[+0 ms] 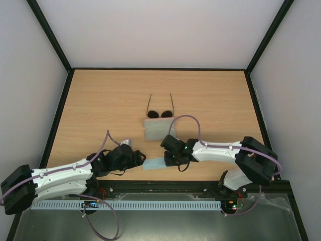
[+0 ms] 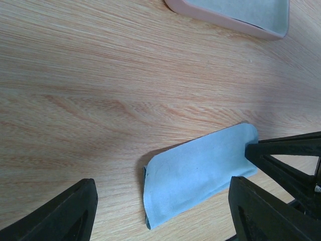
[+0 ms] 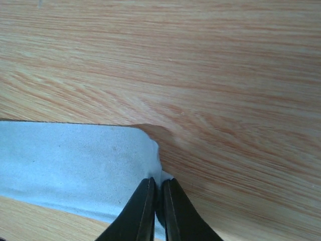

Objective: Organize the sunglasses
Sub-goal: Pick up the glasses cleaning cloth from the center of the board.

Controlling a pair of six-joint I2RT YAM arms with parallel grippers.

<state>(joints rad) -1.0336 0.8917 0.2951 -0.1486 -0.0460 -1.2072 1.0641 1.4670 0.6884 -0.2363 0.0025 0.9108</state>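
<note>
Overhead on whole table [image 1: 100, 100], wrist views close, sharing cloth [image 2: 200, 170]

The sunglasses [image 1: 159, 114] are a small pair with two round dark lenses and a thin dark wire frame. They lie unfolded near the middle of the surface [image 1: 100, 110]. Both long, slim temple arms point toward 12 o'clock and the lenses sit side by side at the 6 o'clock end.
</note>
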